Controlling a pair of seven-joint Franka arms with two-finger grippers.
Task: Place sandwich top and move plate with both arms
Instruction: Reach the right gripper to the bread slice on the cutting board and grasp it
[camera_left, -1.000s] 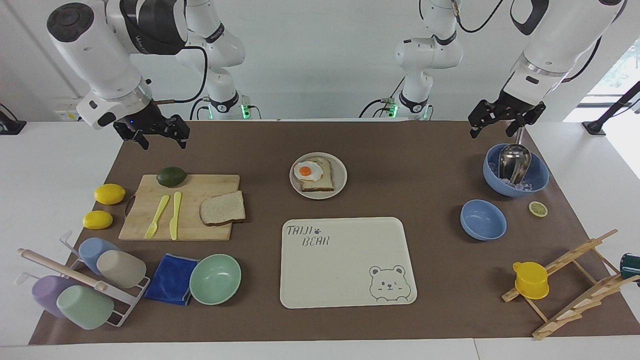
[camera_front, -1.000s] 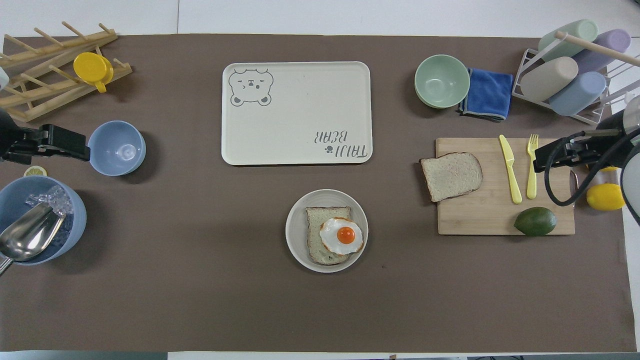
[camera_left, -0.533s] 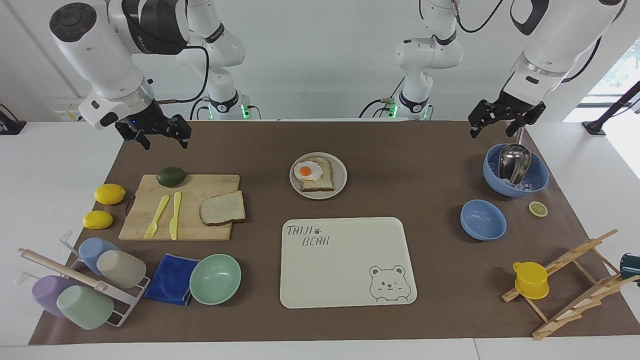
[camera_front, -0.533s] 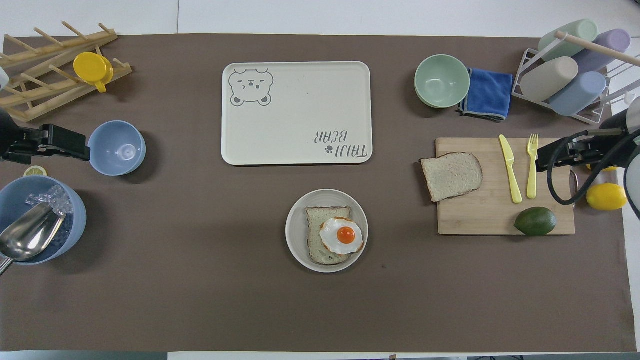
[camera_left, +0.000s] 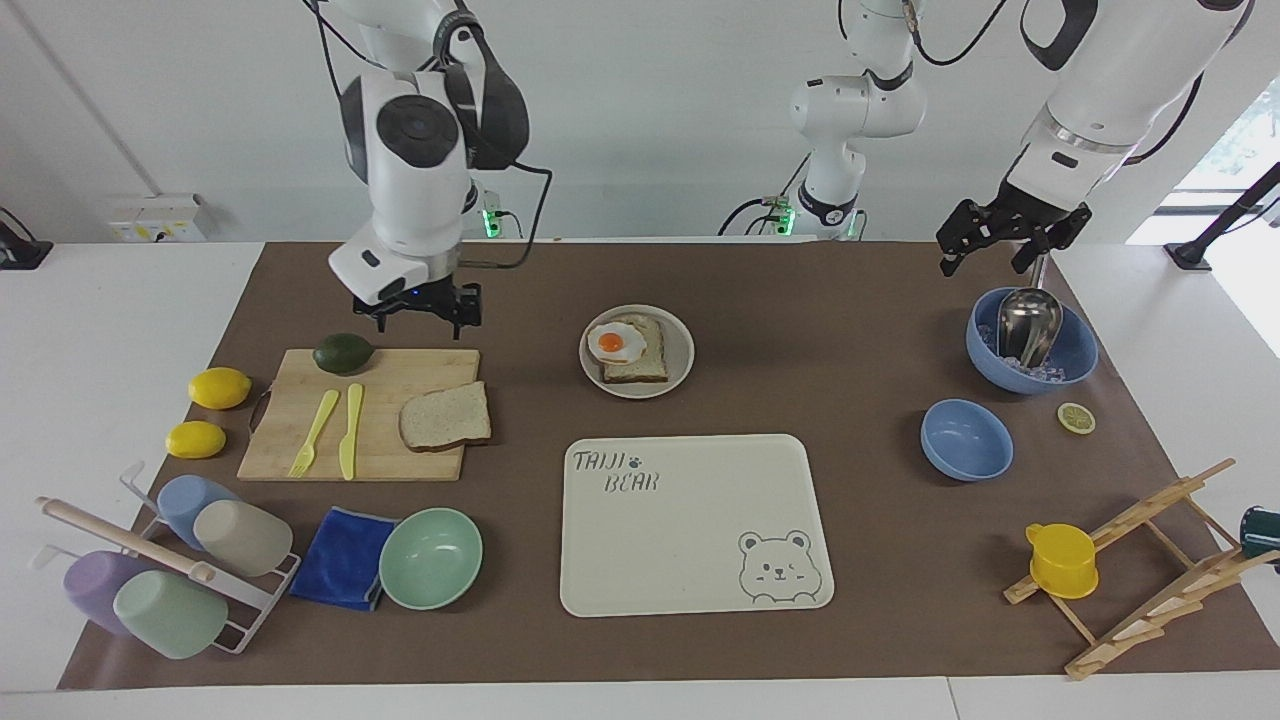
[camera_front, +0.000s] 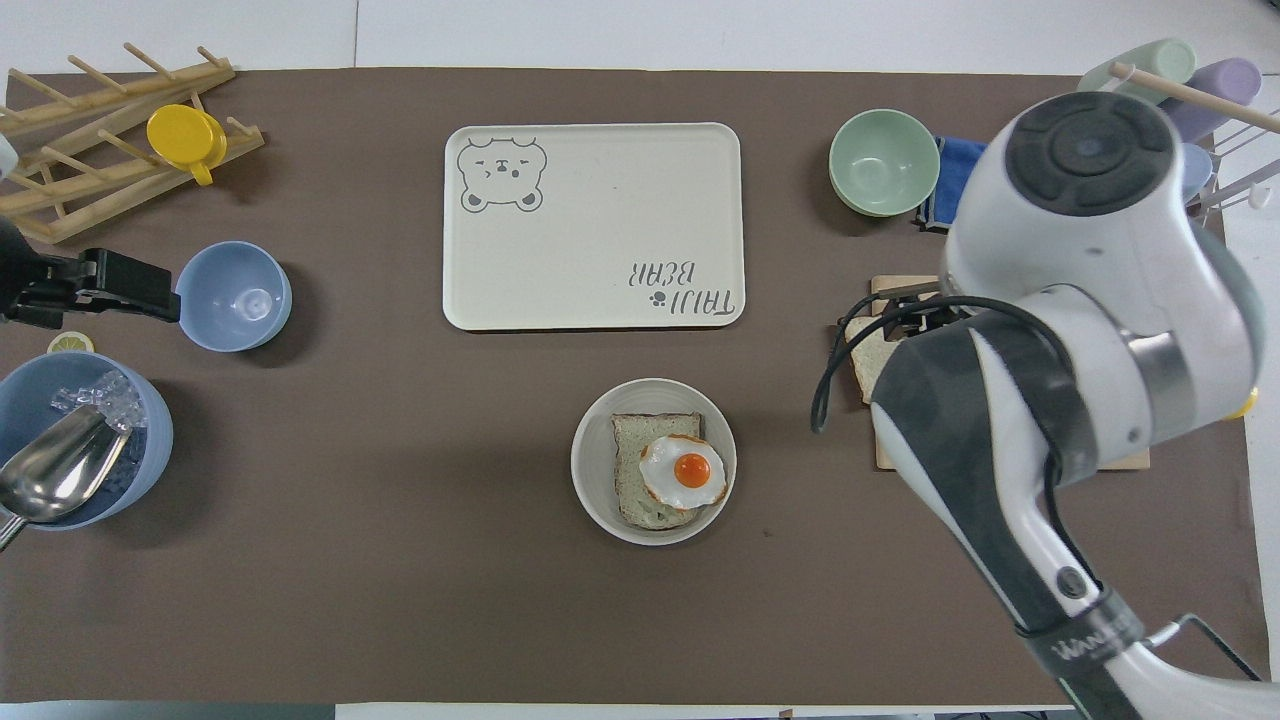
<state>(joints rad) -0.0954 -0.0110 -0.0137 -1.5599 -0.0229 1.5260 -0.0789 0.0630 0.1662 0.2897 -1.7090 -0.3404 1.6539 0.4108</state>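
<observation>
Two steps make up this job, and judging by how things lie, neither is done yet. Reading across the facing view from the right arm's end of the tabletop: the board (camera_left: 360, 412) carries an avocado (camera_left: 343, 352), a fork, a knife, and the top slice (camera_left: 446, 416), which lies flat on the board's corner toward the plate, untouched. The right tool (camera_left: 418, 312) hangs in the air over the board's edge nearest the robots, above and apart from the slice, pointing down; it is open. From overhead this arm covers most of the board, so only a corner of the slice (camera_front: 868, 362) shows. Next along, near the tabletop's middle, the plate (camera_left: 682, 352) holds the lower slice with the fried egg (camera_left: 614, 343), uncovered. The bear tray (camera_left: 690, 520) lies farther from the robots than the plate. At the left arm's end, the left tool (camera_left: 990, 242) waits in the air near the blue bowls, and it is open too. What is left, I judge, is everything: grasp the slice, lay it over the egg, then move the plate with both arms.
</observation>
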